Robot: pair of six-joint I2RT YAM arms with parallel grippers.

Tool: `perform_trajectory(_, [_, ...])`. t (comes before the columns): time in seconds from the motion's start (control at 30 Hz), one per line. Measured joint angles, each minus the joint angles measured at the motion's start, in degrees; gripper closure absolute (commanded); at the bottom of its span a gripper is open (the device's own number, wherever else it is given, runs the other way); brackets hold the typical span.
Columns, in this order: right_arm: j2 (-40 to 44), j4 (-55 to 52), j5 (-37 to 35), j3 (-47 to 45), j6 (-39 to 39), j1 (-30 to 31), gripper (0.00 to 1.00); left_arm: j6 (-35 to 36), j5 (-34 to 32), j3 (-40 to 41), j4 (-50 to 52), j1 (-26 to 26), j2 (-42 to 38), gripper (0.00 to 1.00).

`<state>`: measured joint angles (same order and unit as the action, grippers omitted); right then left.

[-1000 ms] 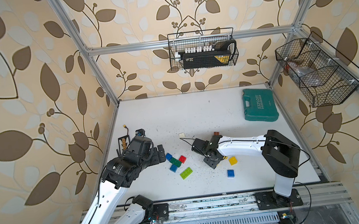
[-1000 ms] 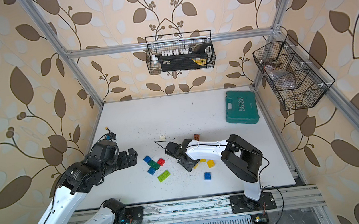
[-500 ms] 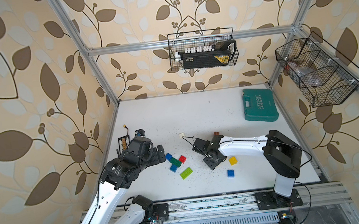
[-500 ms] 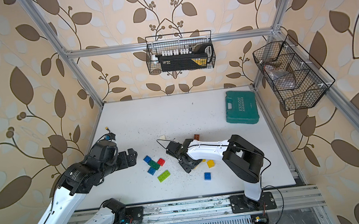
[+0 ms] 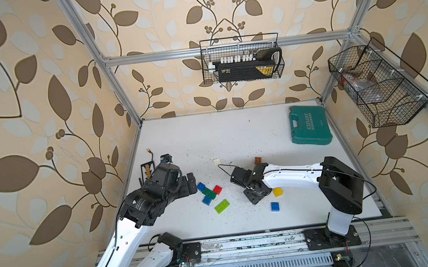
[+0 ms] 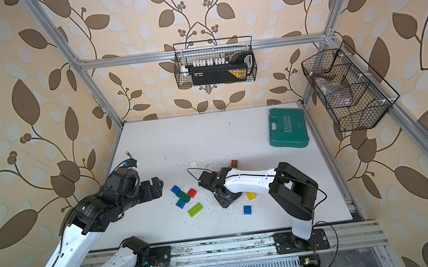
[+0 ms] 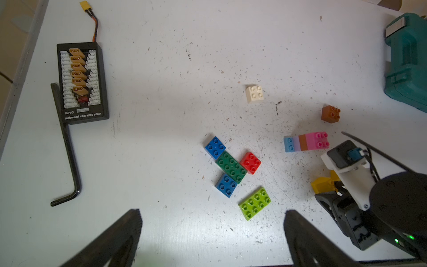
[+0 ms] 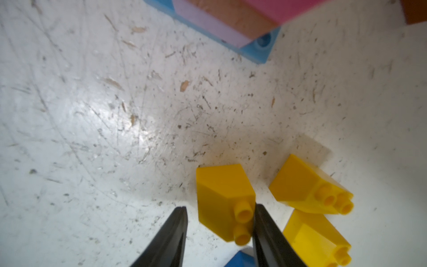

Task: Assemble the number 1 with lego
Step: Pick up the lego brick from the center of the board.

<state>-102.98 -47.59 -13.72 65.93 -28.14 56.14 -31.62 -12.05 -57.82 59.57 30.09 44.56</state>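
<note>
- Blue and square, a lone brick (image 5: 275, 206) is found nearest the front rail on the white worktop (image 5: 208, 140). A lime long brick (image 5: 222, 206) is laid flat nearby, toward the left arm's side.
- Down at the surface, the right fingers (image 8: 270, 235) are set narrow around a yellow brick (image 8: 221, 196) standing upright. One finger is pressed against its side and a slim gap is left at the other, so no firm grip can be called.
- A second yellow brick (image 8: 309, 187) and a third yellow brick (image 8: 316, 235) are seen just beside it, also upright.
- The left fingers (image 7: 115, 238) are spread wide above the worktop, and nothing is held between them.
- Just ahead of them, a dark green long brick (image 7: 231, 166) is touched by a blue square (image 7: 215, 147) at one end. Another blue square (image 7: 226, 185) is met along one side, and a red square (image 7: 250, 162) along the opposite side.
- Beside the right wrist, a joined stack (image 7: 305, 142) of pale blue, lilac, brown and pink bricks is stood upright.
- Farther back, a white brick (image 5: 216, 162) and a brown brick (image 5: 258, 159) are set apart from each other.
- At the left edge, a charging board (image 7: 80, 81) is seen with a hex key (image 7: 69, 150) just beside it.
- In the far right corner, a teal case (image 5: 309, 125) is laid flat and closed.
</note>
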Motion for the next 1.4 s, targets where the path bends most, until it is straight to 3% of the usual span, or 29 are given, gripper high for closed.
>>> perform_trajectory(0.3, [-0.6,-0.3,-1.3,-0.1,-0.9,0.0,0.5,0.0,0.0,0.0,0.0,0.0,0.0,0.01])
perform_trajectory(0.53, [-1.9,-0.3,-1.3,-0.1,-1.5,0.0,0.52,0.0,0.0,0.0,0.0,0.0,0.0,0.01])
perform_trajectory(0.67, [-2.2,-0.3,-1.3,0.0,-1.9,0.2,0.57,0.0,0.0,0.0,0.0,0.0,0.0,0.01])
perform_trajectory(0.93, [-2.2,-0.9,-1.1,0.5,-4.3,0.8,0.76,0.0,0.0,0.0,0.0,0.0,0.0,0.01])
perform_trajectory(1.4, [8.0,-10.6,2.5,3.6,-13.9,-2.6,0.78,0.0,0.0,0.0,0.0,0.0,-0.6,0.01])
